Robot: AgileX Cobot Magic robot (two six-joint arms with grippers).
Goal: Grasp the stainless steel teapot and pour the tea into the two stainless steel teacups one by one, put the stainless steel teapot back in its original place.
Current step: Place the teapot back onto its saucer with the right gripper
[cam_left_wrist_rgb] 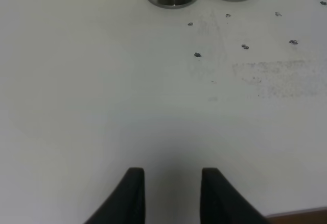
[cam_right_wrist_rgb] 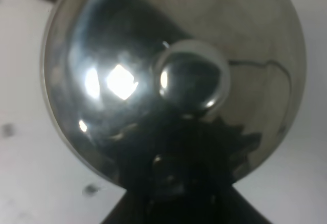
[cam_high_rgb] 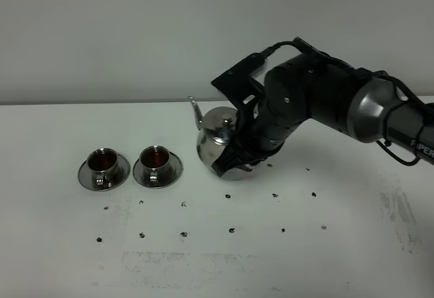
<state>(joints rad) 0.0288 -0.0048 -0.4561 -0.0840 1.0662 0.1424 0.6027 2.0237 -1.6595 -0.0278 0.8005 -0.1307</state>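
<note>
Right gripper [cam_high_rgb: 234,165]: matte black, closed on the teapot's handle side; fingertips hidden behind the pot in the high view and lost in dark blur in the wrist view.
Left gripper [cam_left_wrist_rgb: 171,193]: two black tapered fingers, standing apart with a wide gap of table showing between the tips, holding nothing, poised over bare table.
Stainless steel teapot [cam_high_rgb: 215,142]: mirror-bright, bulbous body, domed lid with a round knob [cam_right_wrist_rgb: 191,78], thin curved spout [cam_high_rgb: 195,110] rising toward the cups; roughly upright, right of the cups, its base hidden by the gripper.
Saucer under teapot [cam_high_rgb: 237,174]: only a shiny sliver seen below the pot; contact with the pot not clear.
Stainless steel teacups [cam_high_rgb: 103,162] [cam_high_rgb: 155,158]: small, polished, little handles facing the camera, dark reddish liquid inside, each on a wide round steel saucer; saucers side by side, almost touching.
Table [cam_high_rgb: 203,257]: flat white, matte, dotted with small dark specks, a scuffed grey patch near the front.
</note>
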